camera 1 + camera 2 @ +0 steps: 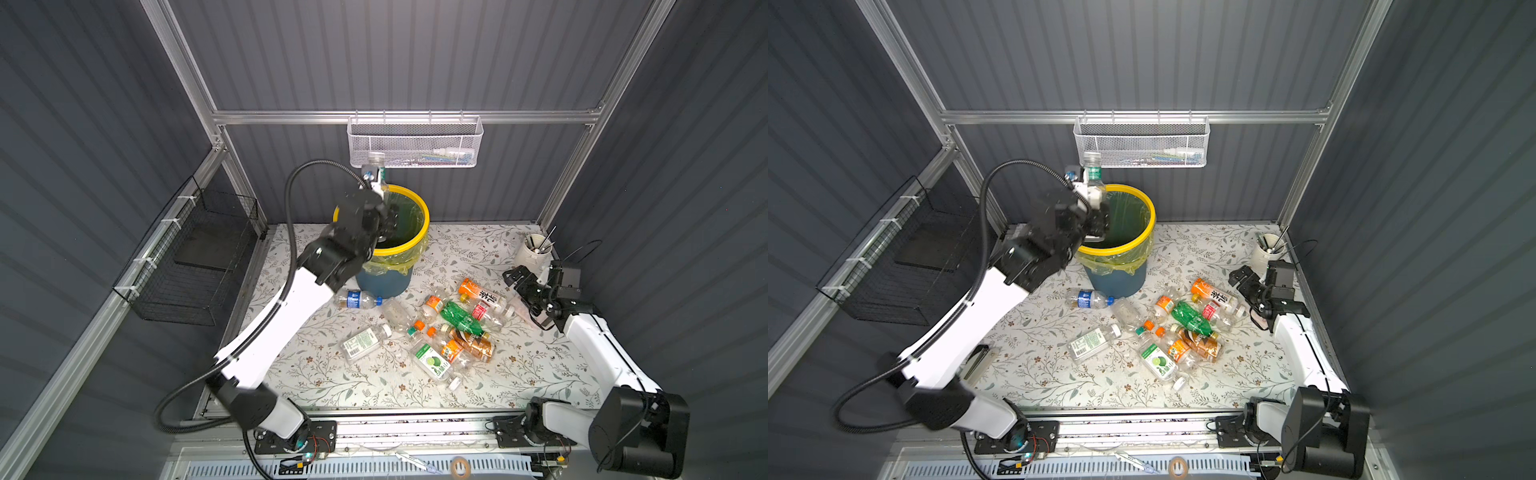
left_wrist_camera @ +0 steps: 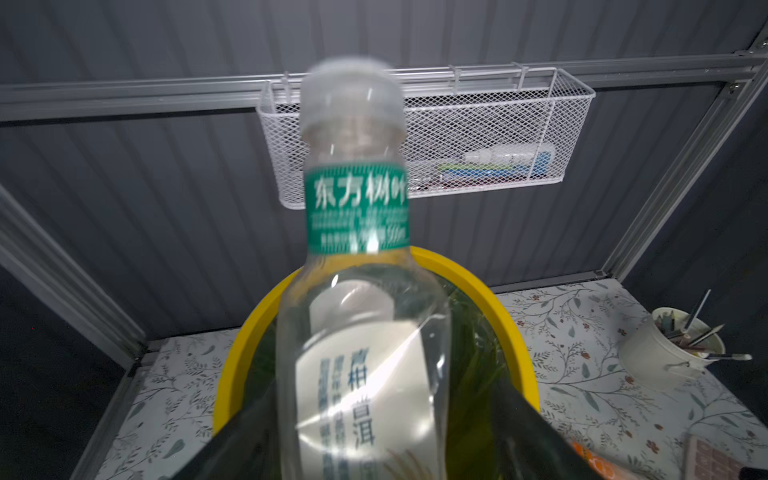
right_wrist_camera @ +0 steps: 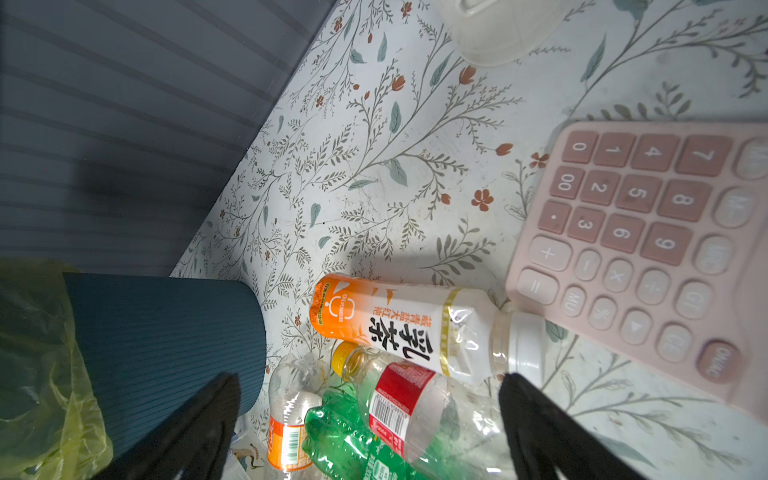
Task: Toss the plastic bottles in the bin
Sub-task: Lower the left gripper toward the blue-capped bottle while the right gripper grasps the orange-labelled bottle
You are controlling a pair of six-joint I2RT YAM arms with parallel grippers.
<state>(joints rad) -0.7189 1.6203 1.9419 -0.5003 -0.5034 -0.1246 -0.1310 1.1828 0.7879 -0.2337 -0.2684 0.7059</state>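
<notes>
Nearest, the front strip of the worktop (image 1: 332,390) is open cloth across its width. Further in, most of the plastic bottles (image 1: 457,328) lie heaped right of middle, touching one another. A white-capped bottle (image 1: 365,341) lies apart on their left with free room all round it. The right claw (image 3: 370,378) hangs over the heap's right edge, its fingers wide apart and holding nothing, with a pink calculator (image 3: 648,249) just beside it. A blue-labelled bottle (image 1: 357,299) lies against the foot of the bin (image 1: 384,286), which stands near the back edge. Above the bin's yellow rim, the left claw (image 1: 382,214) has its fingers spread wider than the green-labelled bottle (image 2: 357,208), which stands upright between them with a gap showing on one side. Behind, a white mesh basket (image 1: 415,143) hangs on the rail.
</notes>
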